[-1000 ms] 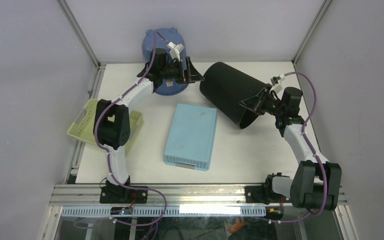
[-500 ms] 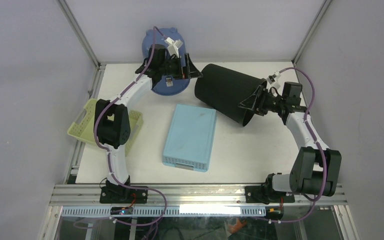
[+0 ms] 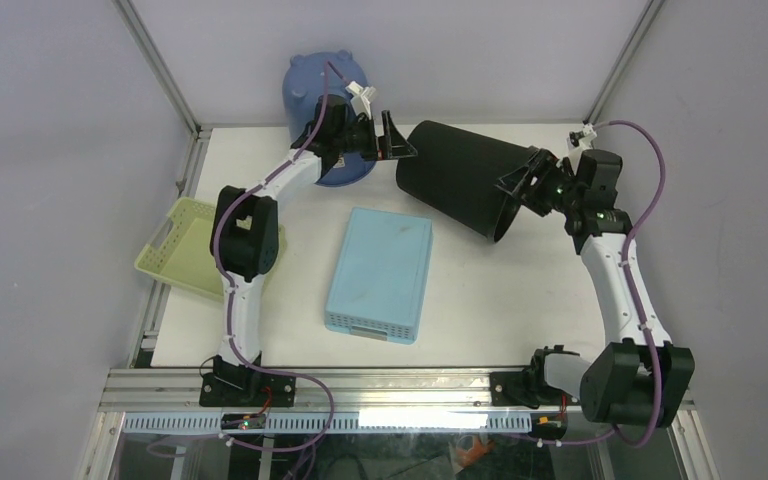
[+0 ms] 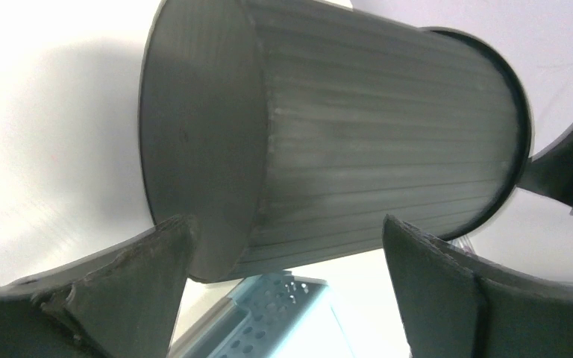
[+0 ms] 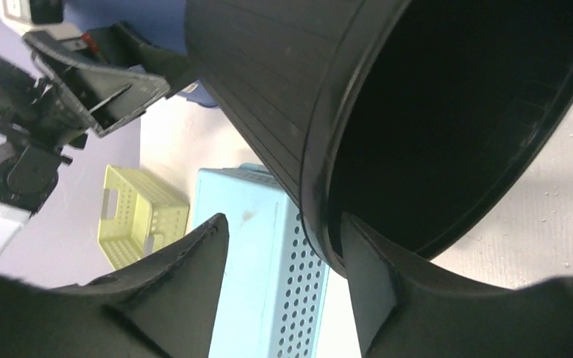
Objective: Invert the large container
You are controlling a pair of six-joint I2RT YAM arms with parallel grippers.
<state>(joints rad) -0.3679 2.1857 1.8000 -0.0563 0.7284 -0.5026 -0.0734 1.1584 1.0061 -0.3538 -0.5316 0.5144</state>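
While tilted, container (image 3: 457,177) mouth toward right tool (image 3: 526,189).

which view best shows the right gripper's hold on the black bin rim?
Right wrist: right gripper fingers straddle the black bin's rim, one inside, one outside. Top external shows bin tilted, contact tiny. Left wrist shows its closed base, wall and the rim's outer lip.

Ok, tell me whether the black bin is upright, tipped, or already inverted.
Tipped. The black bin lies on its side, open mouth toward the right end effector, closed base facing the left end effector.
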